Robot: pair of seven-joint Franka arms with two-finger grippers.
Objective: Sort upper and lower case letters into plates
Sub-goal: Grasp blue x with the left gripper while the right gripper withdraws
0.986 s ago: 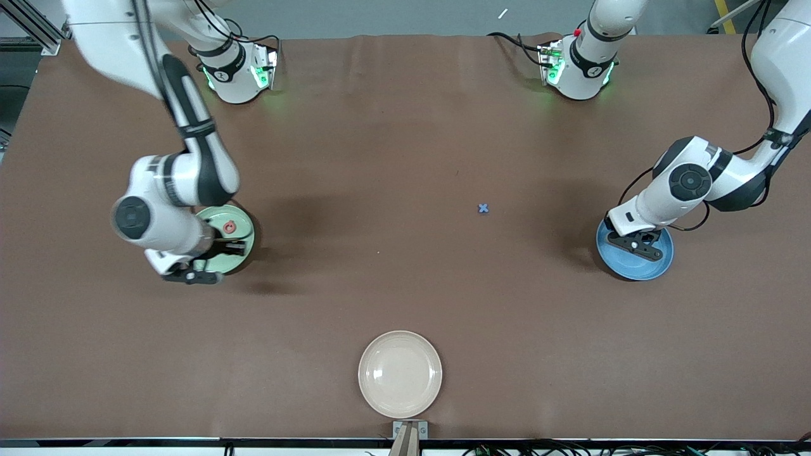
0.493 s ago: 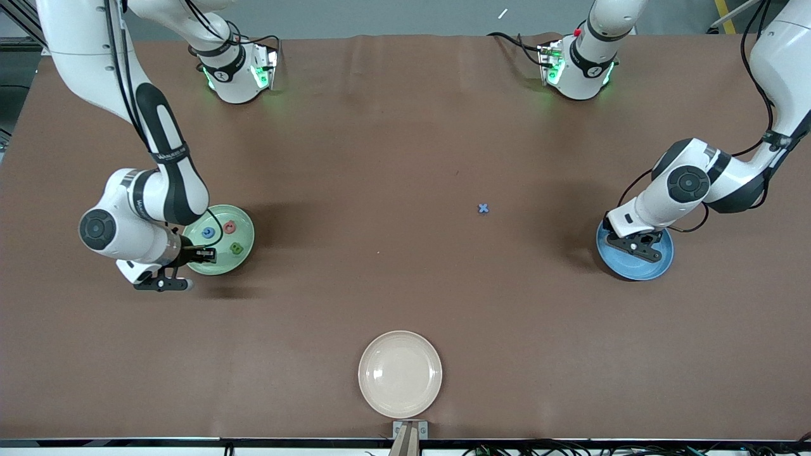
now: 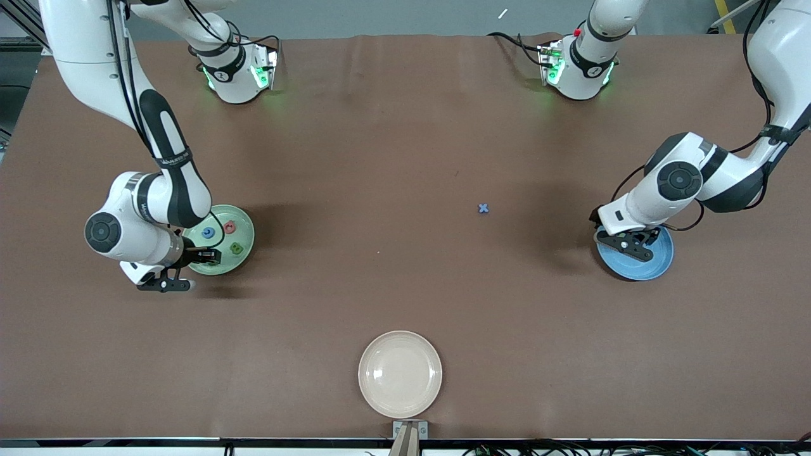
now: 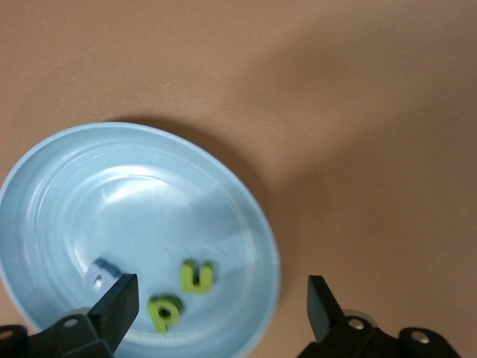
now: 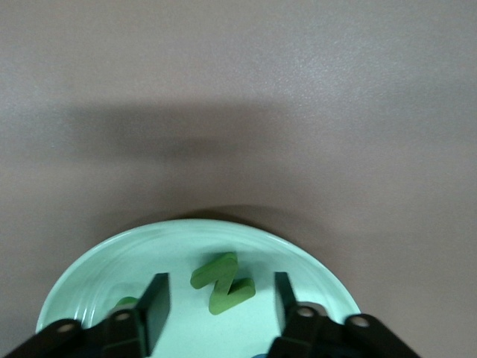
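A brown table (image 3: 405, 285) fills the front view, with wide bare cloth through its middle and along every edge. The mint green plate (image 3: 244, 248) sits toward the right arm's end of the table, at about nine o'clock from the table's centre. In it lie a blue letter (image 3: 207, 234), a pink letter (image 3: 229, 226) and two green letters (image 3: 236, 248). The right gripper (image 3: 204, 256) hangs low over this plate's rim at about seven o'clock, its fingers (image 5: 155, 304) parted partway with nothing between them. Through its wrist camera a green Z (image 5: 222, 283) lies on the plate just past the fingertips. The blue plate (image 3: 652, 263) sits toward the left arm's end, at about three o'clock from centre. The left gripper (image 3: 624, 246) hovers over this plate's rim at about ten o'clock, fingers (image 4: 119, 307) spread wide and holding nothing. Its wrist camera shows a green U (image 4: 197, 276), a green P (image 4: 165, 312) and a pale blue letter (image 4: 101, 273) resting in the plate. A small blue X (image 3: 483, 208) lies alone on open cloth between the plates, nearer the blue one, with clear room all round it. A cream plate (image 3: 400, 373) sits at six o'clock, close to the table's near edge. Compared with a second ago, the right arm has swung outward, uncovering the mint plate's letters, and the left arm has lifted slightly and shifted toward the centre; both grippers have opened.
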